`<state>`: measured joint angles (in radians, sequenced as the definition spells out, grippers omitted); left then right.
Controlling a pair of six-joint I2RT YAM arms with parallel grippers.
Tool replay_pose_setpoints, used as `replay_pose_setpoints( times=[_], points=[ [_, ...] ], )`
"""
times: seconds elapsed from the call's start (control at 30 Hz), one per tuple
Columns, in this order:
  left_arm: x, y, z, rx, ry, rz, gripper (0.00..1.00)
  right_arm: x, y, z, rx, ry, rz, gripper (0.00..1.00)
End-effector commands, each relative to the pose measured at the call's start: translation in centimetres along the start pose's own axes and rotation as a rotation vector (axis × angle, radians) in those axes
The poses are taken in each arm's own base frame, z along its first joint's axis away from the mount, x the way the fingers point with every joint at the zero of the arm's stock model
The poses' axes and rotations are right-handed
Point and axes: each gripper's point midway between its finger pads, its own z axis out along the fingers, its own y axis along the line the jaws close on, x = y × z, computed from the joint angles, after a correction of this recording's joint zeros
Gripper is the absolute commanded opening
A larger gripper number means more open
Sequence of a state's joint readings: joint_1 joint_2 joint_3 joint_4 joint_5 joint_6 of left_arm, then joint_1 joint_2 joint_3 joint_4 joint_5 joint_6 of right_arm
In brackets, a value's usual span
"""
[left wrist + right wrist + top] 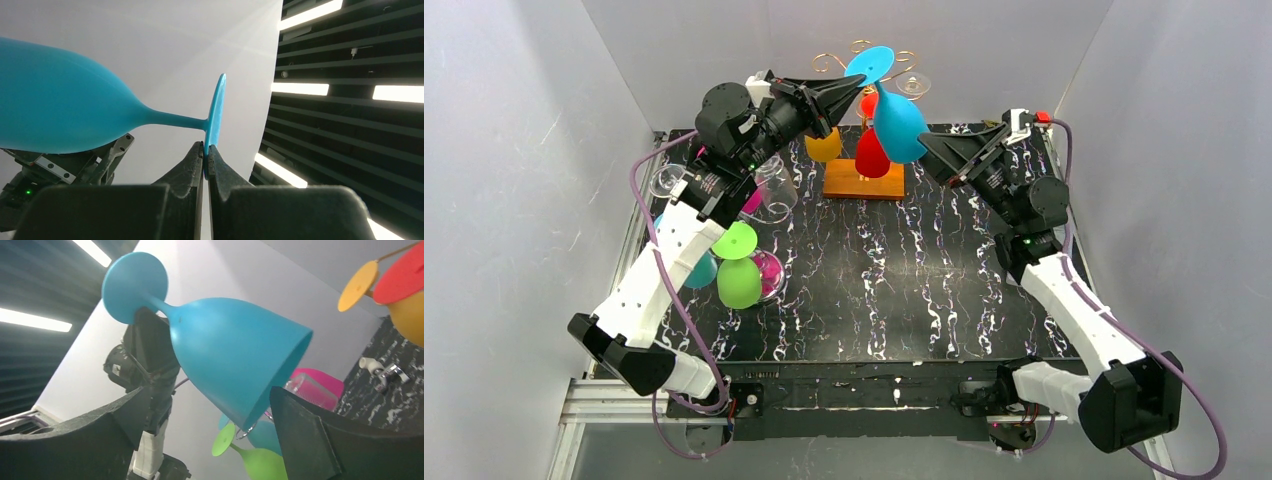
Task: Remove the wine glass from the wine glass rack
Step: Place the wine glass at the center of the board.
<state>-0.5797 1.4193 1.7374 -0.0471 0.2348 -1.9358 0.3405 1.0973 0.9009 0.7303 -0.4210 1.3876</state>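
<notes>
Over marbled tabletop [924, 290], left gripper [205, 150] pinches disc foot [215, 112] of blue glass [65, 105].

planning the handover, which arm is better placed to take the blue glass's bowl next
Right, likely: the right gripper, open, faces the blue wine glass bowl up close, while the left gripper is shut on the foot's edge.

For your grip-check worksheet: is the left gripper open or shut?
Shut: the left gripper clamps the blue wine glass by its base rim.
</notes>
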Motion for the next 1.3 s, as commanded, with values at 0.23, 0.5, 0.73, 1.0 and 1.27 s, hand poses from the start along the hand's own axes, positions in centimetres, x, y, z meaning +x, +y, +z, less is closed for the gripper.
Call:
replay_pose_setpoints(
  times=[0.23, 0.5, 0.73, 1.0, 1.27],
  points=[
    [3.6, -3.8, -2.3, 0.13, 0.09, -0.029, 0.0, -1.3, 8.1, -0.8, -0.393, -0.05, 0.01, 0.79],
    [5.5, -4.2, -2.2, 0.159, 0.142, -0.02, 0.0, -1.7, 9.8, -0.7, -0.455, -0.061, 0.034, 0.28],
    [7.0, -3.9, -2.5, 0.172, 0.169, 0.062, 0.45, -2.4, 11.2, -0.2, -0.447, -0.082, -0.006, 0.01],
    [5.9, -1.2, -3.0, 0.136, 0.124, 0.154, 0.98, -4.1, 11.4, 1.4, -0.262, -0.145, -0.166, 0.01],
    [5.2, 1.7, -5.5, -0.019, 0.104, 0.405, 0.98, -6.0, 9.7, 2.7, 0.02, -0.156, -0.337, 0.01]
  ],
)
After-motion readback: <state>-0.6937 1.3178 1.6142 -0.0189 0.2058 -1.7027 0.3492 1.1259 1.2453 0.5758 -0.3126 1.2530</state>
